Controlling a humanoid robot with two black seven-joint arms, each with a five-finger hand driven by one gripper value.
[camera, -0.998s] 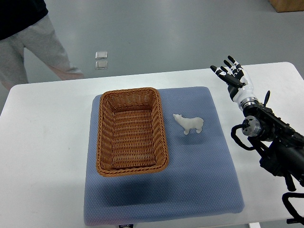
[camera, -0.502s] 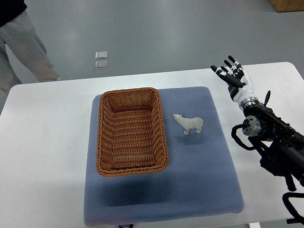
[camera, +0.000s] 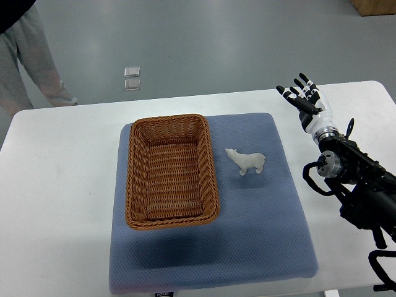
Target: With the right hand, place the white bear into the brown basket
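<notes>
A small white bear (camera: 246, 161) lies on the blue mat (camera: 260, 229), just right of the brown wicker basket (camera: 171, 170). The basket holds nothing. My right hand (camera: 301, 94) hovers over the white table at the mat's far right corner, well away from the bear, its fingers spread and holding nothing. Its black arm (camera: 356, 185) comes in from the right edge. My left arm does not show.
A person's legs in grey trousers (camera: 32, 62) stand on the floor beyond the table's far left corner. The white table (camera: 55, 198) surrounds the mat. Two small clear squares (camera: 131, 78) lie on the floor behind.
The person at the top left has shifted further left. My right hand has barely moved; bear and basket are unchanged.
</notes>
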